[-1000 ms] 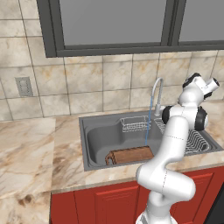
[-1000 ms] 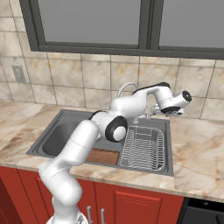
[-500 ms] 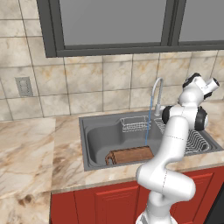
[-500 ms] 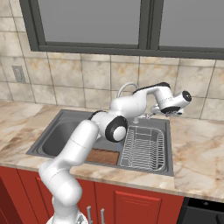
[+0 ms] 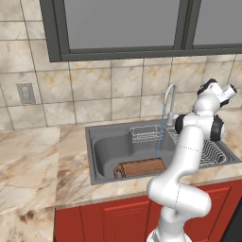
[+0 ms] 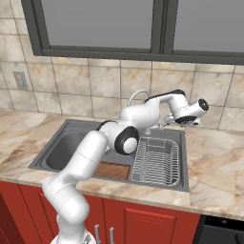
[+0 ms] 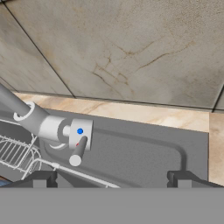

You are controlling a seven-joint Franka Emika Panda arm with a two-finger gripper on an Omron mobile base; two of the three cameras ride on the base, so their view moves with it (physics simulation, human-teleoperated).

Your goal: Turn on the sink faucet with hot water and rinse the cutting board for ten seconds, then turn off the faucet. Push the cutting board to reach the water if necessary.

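Observation:
The sink faucet (image 5: pixel 168 97) arches over the dark grey sink (image 5: pixel 93 153), and a thin pale blue stream of water (image 5: pixel 159 134) falls from its spout. The stream meets the right end of the reddish-brown cutting board (image 5: pixel 141 167), which lies along the basin's front wall; the board (image 6: pixel 110 170) also shows behind the arm. My gripper (image 7: pixel 111 179) is open, its tips wide apart and holding nothing. It hovers just short of the faucet's handle lever (image 7: pixel 78 153), which carries a blue dot. In the right base view my gripper (image 6: pixel 177 120) sits behind the sink beside the faucet base.
A small wire basket (image 5: pixel 144 134) hangs at the back of the basin. A wire dish rack (image 6: pixel 157 162) fills the sink's right side. The tiled wall (image 7: pixel 131 52) stands close behind the faucet. Marble counter (image 5: pixel 33 165) stretches left, and red cabinets (image 5: pixel 108 220) lie below.

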